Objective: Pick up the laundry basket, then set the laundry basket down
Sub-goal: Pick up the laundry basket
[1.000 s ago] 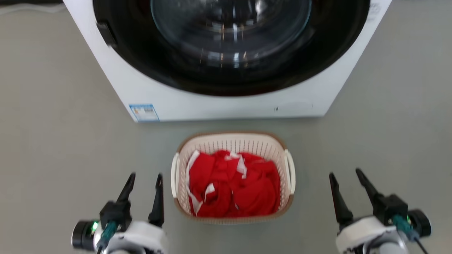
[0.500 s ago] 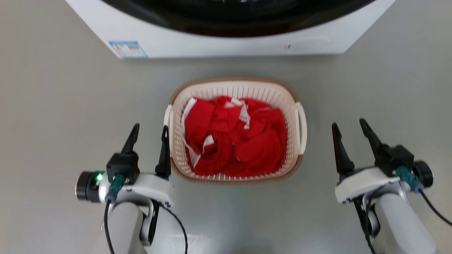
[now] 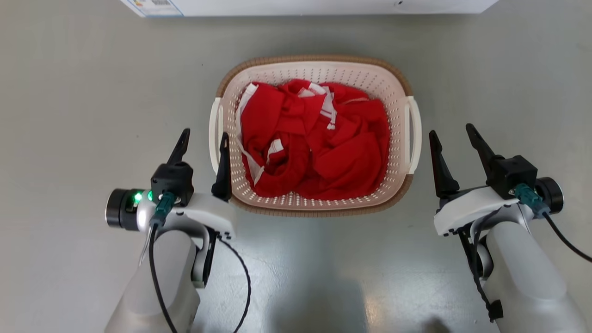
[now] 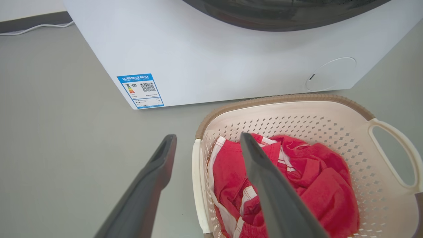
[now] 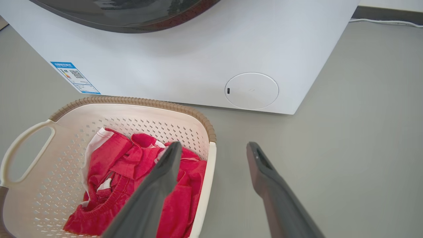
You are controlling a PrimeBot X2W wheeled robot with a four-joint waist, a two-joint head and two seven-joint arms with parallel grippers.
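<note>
While nothing is getting lifted yet, basket spot: the laundry basket point(image 3: 314, 74) is sitting flat on the floor point(image 3: 92, 92) right in front of the robot, between the two arms, with the washing machine point(image 3: 323, 5) standing just behind it.
Load: red clothes point(image 3: 319, 148) are lying bunched up inside it.
Long axis: it's running side to side across the robot, so each white handle is facing one arm, the left handle point(image 3: 213, 134) and the right handle point(image 3: 415, 134).
Left pincer: the left gripper point(image 3: 205, 135) is hanging wide open and carrying nothing. In its wrist view the outer finger point(image 4: 148, 185) is pointing past the outside of the left handle and the inner one is lying over the clothes, so it's looking like it's straddling that handle. How high above it, can't tell.
Right pincer: the right gripper point(image 3: 451, 130) is gaping open too, empty, and sitting just beside the right handle in the head view.
Nearer arm: I'm guessing left, since the right one is hanging a touch farther out.
Next move, my take: both are needing to close on their handles together, otherwise the basket is going to tip.
Surface: smooth grey floor, looking a bit glossy near the robot.
Room: a white cable point(image 4: 36, 28) is running along the wall base behind the machine.
</note>
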